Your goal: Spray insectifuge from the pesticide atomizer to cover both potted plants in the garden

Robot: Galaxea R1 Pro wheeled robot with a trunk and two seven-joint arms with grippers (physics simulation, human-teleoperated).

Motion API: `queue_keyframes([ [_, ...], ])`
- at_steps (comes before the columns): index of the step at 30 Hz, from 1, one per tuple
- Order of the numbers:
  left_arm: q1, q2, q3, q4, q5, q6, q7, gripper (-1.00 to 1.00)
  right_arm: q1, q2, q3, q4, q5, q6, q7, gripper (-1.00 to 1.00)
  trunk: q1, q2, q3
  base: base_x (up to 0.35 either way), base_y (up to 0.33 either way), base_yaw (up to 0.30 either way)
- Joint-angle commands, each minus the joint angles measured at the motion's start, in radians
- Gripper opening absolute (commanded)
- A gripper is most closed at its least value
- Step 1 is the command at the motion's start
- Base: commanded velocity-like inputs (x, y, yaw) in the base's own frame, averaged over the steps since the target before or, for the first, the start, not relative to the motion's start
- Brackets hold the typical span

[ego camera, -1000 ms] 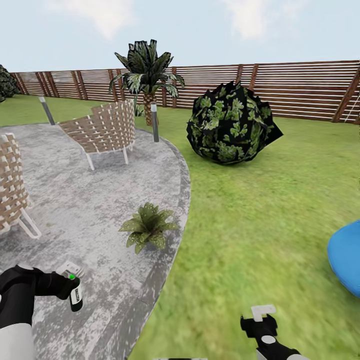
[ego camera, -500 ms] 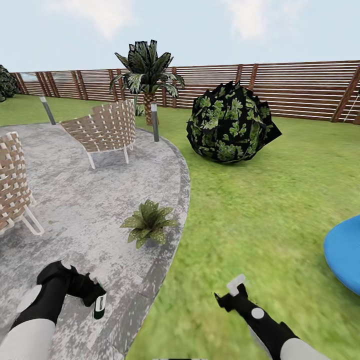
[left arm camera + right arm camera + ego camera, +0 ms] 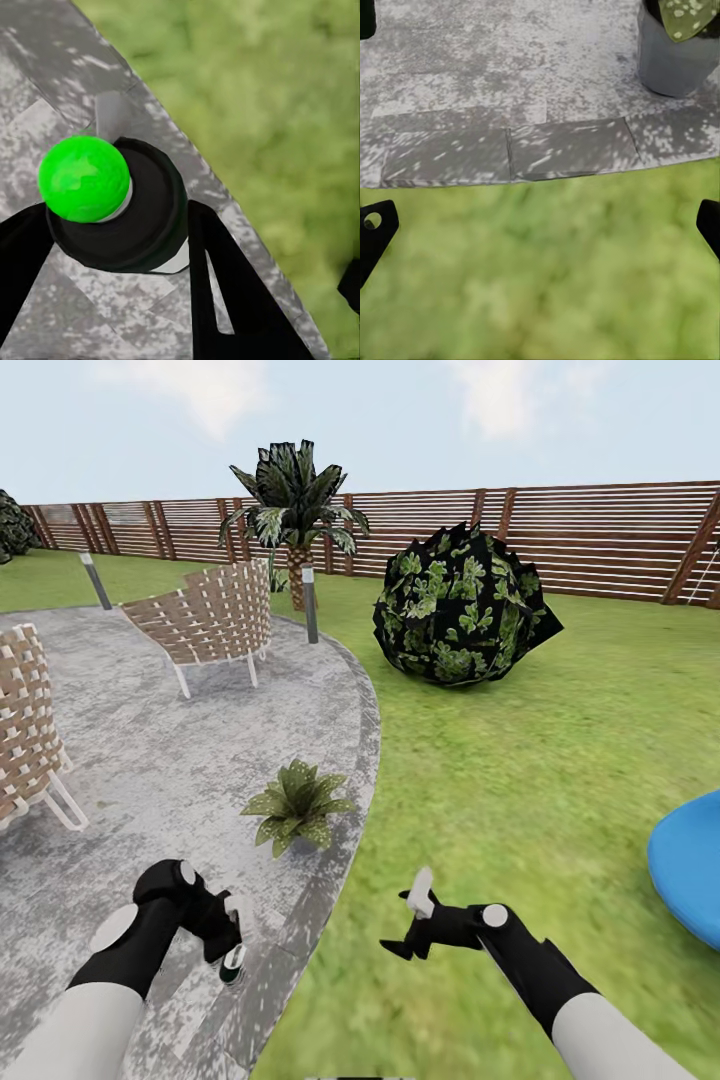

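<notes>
The garden is seen from head height, forward and down, out to the fence (image 3: 600, 540). The patio (image 3: 45, 90) edge is looked down on at close range from the left wrist; it is shared with the right wrist view, aimed across grass (image 3: 540, 277).

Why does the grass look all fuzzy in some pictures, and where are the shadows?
Both wrist views: the grass is a soft smear, while the paving stays sharper. Head view: lawn texture is smudgy near the right claw, daylight is flat, and the plant casts hardly any shadow.
</notes>
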Motion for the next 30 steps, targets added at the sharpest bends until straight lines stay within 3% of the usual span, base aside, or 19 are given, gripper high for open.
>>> queue_keyframes([
  [1,0.000,0.002,-0.003,-0.007,-0.001,0.009,-0.005,-1.00,0.000,0.005,0.001,-0.002,0.010,-0.005,0.000,1.00,0.000,0.000,-0.001,0.000,0.000,0.000],
  [6,0.001,-0.002,-0.030,-0.016,0.007,-0.008,0.004,-1.00,0.000,0.033,0.001,-0.003,0.011,-0.005,0.002,1.00,0.000,0.000,-0.001,0.000,0.000,0.000],
  [15,0.002,-0.015,-0.030,-0.001,0.054,-0.057,0.047,-1.00,0.000,0.084,0.003,-0.002,0.010,-0.005,0.014,1.00,0.000,0.000,-0.001,0.000,0.000,0.000],
  [16,0.002,-0.019,-0.030,0.001,0.060,-0.063,0.052,-1.00,0.000,0.090,0.001,-0.003,0.011,-0.004,0.019,-1.00,0.000,0.000,-0.001,0.000,0.000,0.000],
  [18,0.003,-0.026,-0.030,0.002,0.071,-0.074,0.063,-1.00,0.000,0.101,-0.002,-0.009,0.012,-0.002,0.030,-1.00,0.000,0.000,-0.001,0.000,0.000,0.000],
  [19,0.003,-0.027,-0.030,0.002,0.151,-0.188,0.074,-1.00,0.000,0.126,-0.003,-0.010,0.013,-0.001,0.147,-1.00,0.000,0.000,-0.001,0.000,0.000,0.000],
  [23,0.005,-0.041,-0.030,0.002,0.153,-0.199,0.077,-1.00,-0.001,0.126,-0.003,-0.024,0.014,-0.001,0.159,-1.00,0.000,0.000,-0.001,0.000,0.000,0.000],
  [30,0.022,-0.089,-0.032,0.004,0.150,-0.206,0.074,-1.00,-0.001,0.126,-0.003,-0.052,0.013,0.001,0.162,-1.00,0.000,0.000,-0.001,0.000,0.000,0.000],
])
